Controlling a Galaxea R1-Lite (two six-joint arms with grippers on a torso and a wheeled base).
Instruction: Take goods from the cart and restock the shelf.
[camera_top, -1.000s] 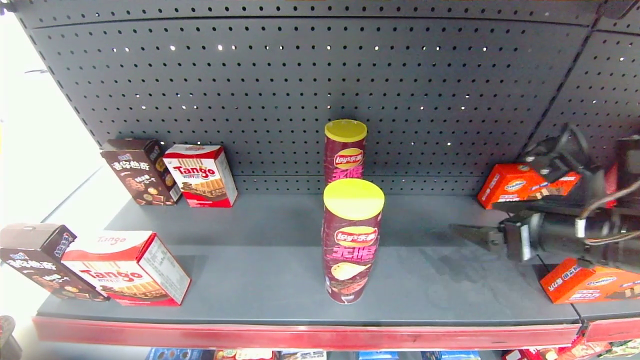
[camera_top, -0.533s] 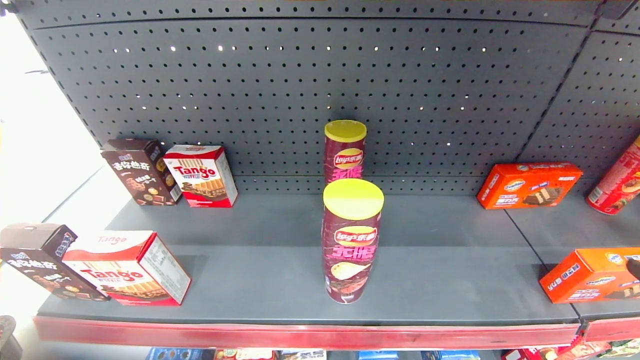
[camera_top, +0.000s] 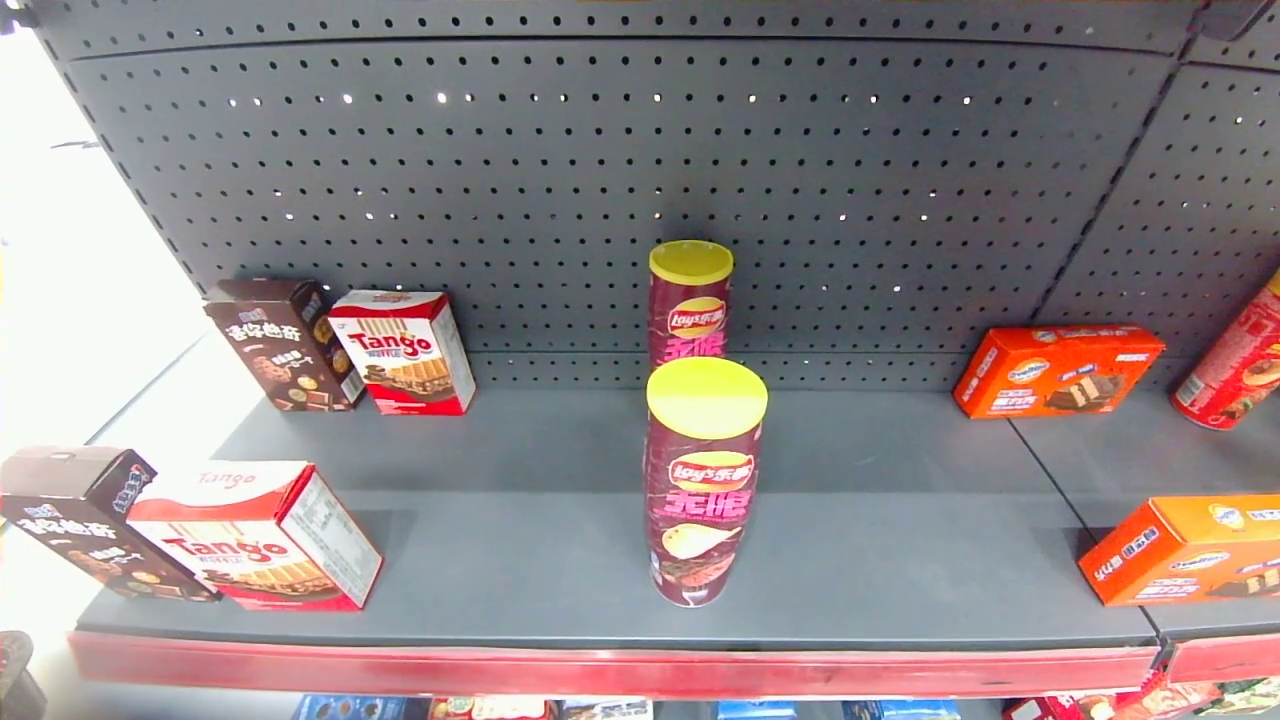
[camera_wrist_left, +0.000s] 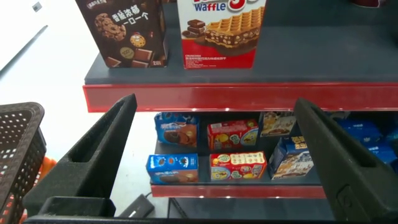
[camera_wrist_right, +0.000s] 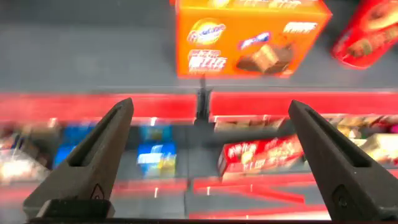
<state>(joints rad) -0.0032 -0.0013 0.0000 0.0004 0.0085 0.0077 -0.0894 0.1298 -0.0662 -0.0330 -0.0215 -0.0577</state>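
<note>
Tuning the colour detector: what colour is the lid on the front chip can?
Yellow lid on a maroon can, clearest in the head view.

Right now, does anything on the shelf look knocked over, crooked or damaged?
Nothing clearly wrong. The front chip can and back chip can stand upright in line, lids on. The red can at the far right looks tilted, but the head view's edge cuts it off, so I cannot be sure.

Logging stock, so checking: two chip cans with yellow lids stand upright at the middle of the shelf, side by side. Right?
Not side by side: the front can and the back can stand one behind the other, as the head view shows. Both are upright, yellow-lidded, at the middle of the shelf.
</note>
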